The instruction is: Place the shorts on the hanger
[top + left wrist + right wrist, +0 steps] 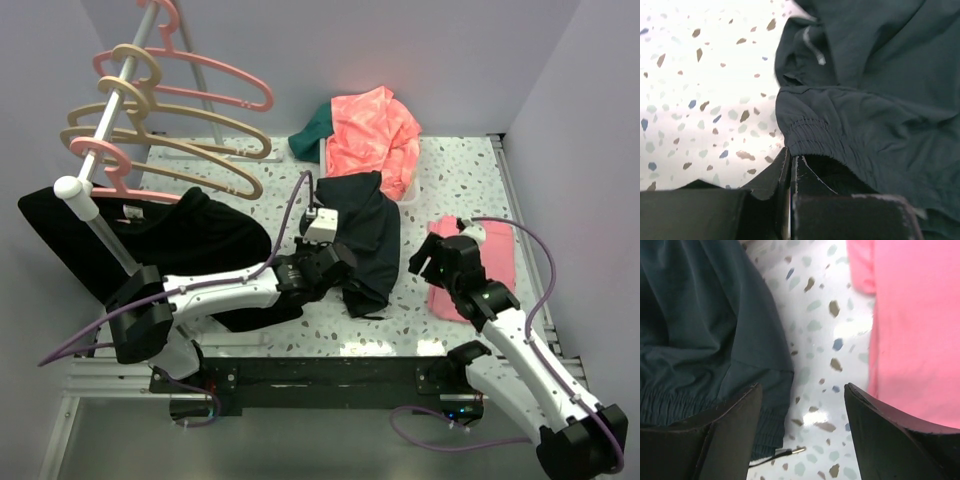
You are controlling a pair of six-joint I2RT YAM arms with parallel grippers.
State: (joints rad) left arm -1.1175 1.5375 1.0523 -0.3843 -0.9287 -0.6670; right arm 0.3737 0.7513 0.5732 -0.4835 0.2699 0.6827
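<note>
- Shorts (865,100) of dark navy soft fabric: waistband just beyond left pincer (790,157), its fingers pressed together.
- Right pincer (802,390): fingers apart above speckled white table (822,325), pink cloth (910,315) on its right.

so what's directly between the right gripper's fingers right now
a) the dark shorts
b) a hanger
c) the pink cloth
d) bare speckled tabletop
d: in the right wrist view the right gripper stands open over bare tabletop, with the shorts off to one side and the pink cloth to the other.
</note>
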